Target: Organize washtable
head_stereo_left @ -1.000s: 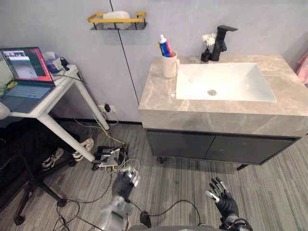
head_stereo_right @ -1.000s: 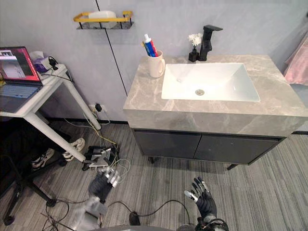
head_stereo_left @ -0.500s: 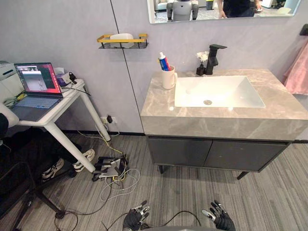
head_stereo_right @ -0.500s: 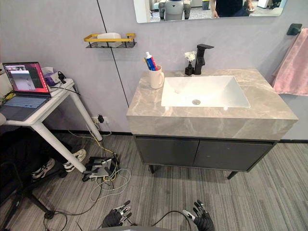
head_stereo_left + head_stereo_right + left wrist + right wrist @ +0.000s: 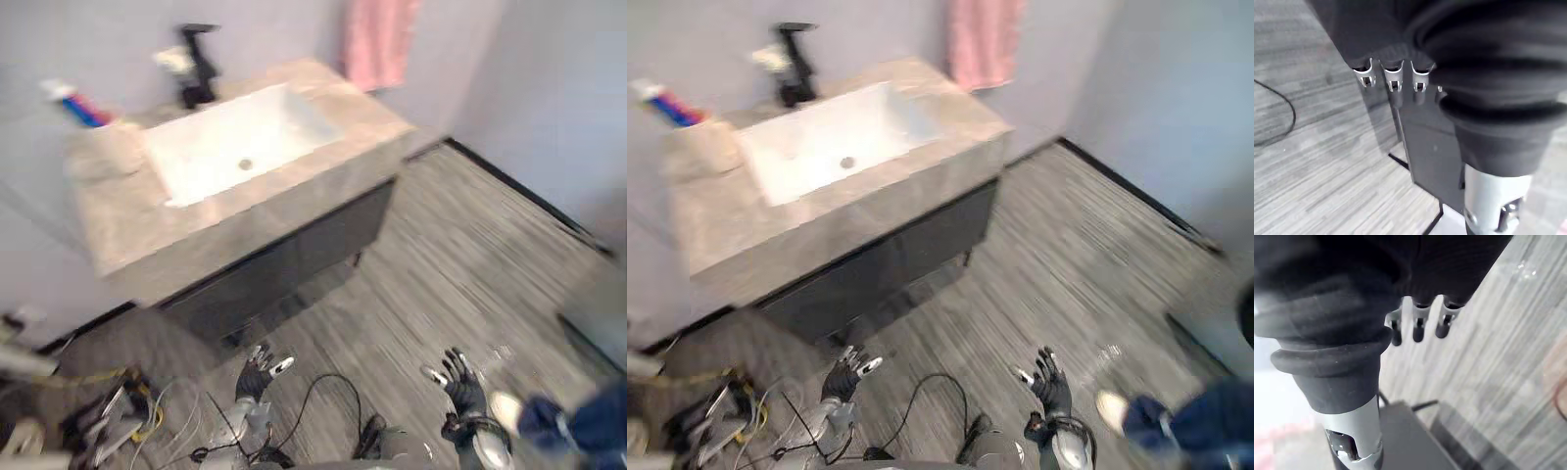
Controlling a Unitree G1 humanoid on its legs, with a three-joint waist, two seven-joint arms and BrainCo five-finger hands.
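The washtable has a marble counter (image 5: 113, 220) with a white sink (image 5: 230, 137), a black faucet (image 5: 199, 61) behind it and a cup (image 5: 103, 152) of toothpaste and brush at its left end. Both hands hang low over the floor in front of the dark cabinet (image 5: 274, 274). My left hand (image 5: 259, 368) is open, its fingers (image 5: 1394, 82) straight and holding nothing. My right hand (image 5: 460, 380) is open too, its fingers (image 5: 1418, 326) spread and empty.
A pink towel (image 5: 377, 39) hangs on the wall to the right of the sink. A tangle of cables (image 5: 118, 421) lies on the floor at the lower left. A person's shoe and blue trouser leg (image 5: 573, 423) show at the lower right.
The camera has swung right and tilted, so the desk and laptop have left the picture. My left hand's fingers have straightened from a tight curl. Both hands stay low.
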